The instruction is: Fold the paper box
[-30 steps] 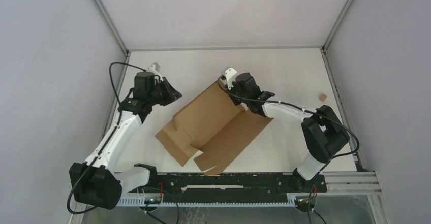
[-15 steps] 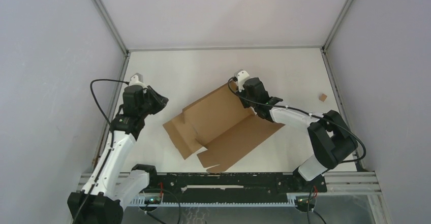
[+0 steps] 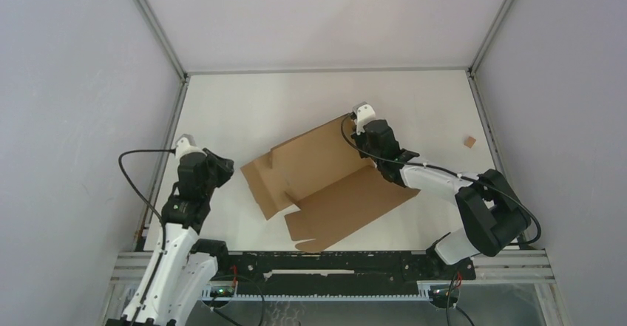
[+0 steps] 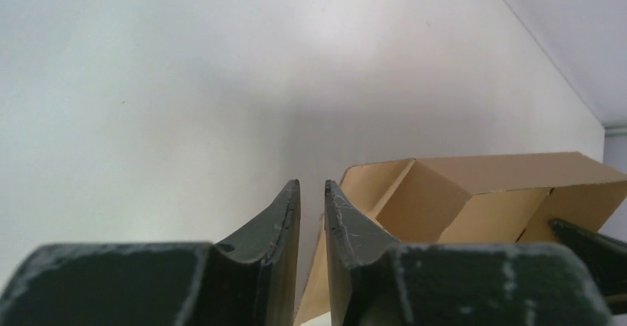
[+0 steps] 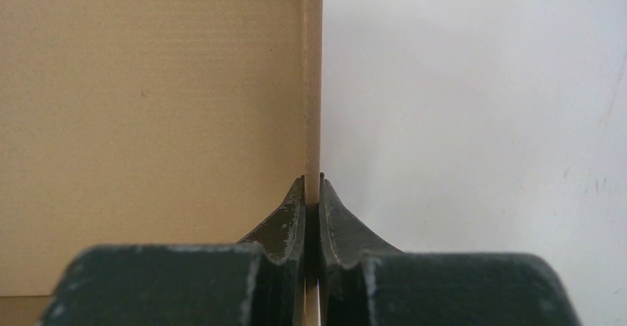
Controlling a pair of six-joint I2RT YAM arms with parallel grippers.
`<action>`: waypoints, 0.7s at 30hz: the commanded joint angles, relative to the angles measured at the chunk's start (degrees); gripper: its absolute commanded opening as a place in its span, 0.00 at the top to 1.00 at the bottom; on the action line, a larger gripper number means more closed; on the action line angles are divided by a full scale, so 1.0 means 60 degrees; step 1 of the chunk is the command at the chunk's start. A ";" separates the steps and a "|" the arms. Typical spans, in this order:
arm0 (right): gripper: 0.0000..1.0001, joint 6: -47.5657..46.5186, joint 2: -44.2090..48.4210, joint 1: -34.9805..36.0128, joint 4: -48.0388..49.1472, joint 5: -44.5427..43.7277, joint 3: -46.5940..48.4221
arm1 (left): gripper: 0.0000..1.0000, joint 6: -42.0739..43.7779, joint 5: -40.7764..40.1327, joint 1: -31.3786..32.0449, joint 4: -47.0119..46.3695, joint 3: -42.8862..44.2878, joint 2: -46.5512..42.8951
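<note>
The paper box (image 3: 333, 185) is a brown cardboard blank lying mid-table, partly folded, with its far wall raised. My right gripper (image 3: 361, 135) is at its far right corner. In the right wrist view the right gripper (image 5: 312, 182) is shut on a thin upright cardboard edge, and a wide box panel (image 5: 148, 104) fills the left. My left gripper (image 3: 225, 166) hovers just left of the box and does not touch it. In the left wrist view the left gripper (image 4: 311, 185) shows a narrow gap with nothing in it, and the box (image 4: 473, 193) lies ahead to the right.
A tiny brown cardboard scrap (image 3: 469, 141) lies near the right edge of the white table. Grey walls and metal frame posts close in the left, right and far sides. A black rail (image 3: 333, 263) runs along the near edge between the arm bases.
My left arm has drawn back toward the near left, away from the box. My right gripper moved right, dragging the box's far corner with it.
</note>
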State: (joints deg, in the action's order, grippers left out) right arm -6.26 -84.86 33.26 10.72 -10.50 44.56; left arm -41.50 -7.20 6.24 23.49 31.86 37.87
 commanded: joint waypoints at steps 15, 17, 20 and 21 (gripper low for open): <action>0.94 0.0682 0.0159 -0.0366 0.1128 0.0324 -0.0233 | 0.73 -0.1230 0.0214 -0.0080 -0.2218 -0.2520 -0.0059; 0.94 0.0706 0.0143 -0.0371 0.1128 0.0364 -0.0223 | 0.67 -0.1286 0.0795 -0.0079 -0.2931 -0.2848 -0.0109; 0.94 0.0750 0.0098 -0.0379 0.1145 0.0419 -0.0223 | 0.60 -0.1286 0.1438 -0.0086 -0.3798 -0.3151 -0.0038; 0.94 0.0762 0.0085 -0.0374 0.1147 0.0423 -0.0219 | 0.60 -0.1300 0.1657 -0.0088 -0.4129 -0.3231 0.0078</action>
State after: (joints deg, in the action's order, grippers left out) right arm -3.60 -84.86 31.24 13.56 -9.04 42.89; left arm -48.25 -4.08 6.17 10.31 14.61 37.54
